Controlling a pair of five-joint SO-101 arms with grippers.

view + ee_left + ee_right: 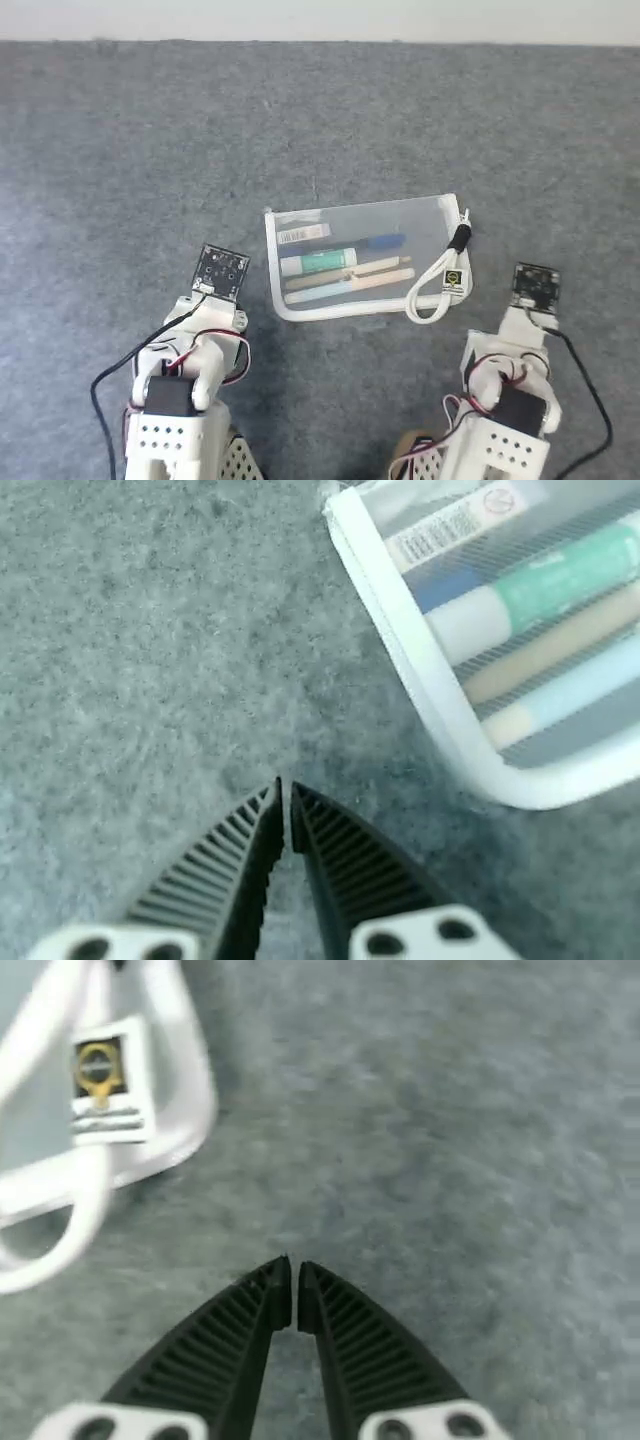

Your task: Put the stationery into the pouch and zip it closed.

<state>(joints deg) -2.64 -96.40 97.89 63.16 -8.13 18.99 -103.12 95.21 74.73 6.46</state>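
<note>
Pouch (425, 230) lies on the tabletop (150, 150) ahead of the left jaws and right jaws, between them. Both pairs are pressed together, holding nothing. I count one pouch, five stationery pieces (330, 262) inside it, and one strap (190, 1100) just ahead of the right jaws. Filling looks done. The next move is to check the zip, whose state I cannot tell.

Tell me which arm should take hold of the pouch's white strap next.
Right, most likely. The right gripper, shut, hangs just beside the white strap loop, apart from it. The left gripper, also shut, sits off the opposite end, with the whole pouch between it and the strap.
</note>
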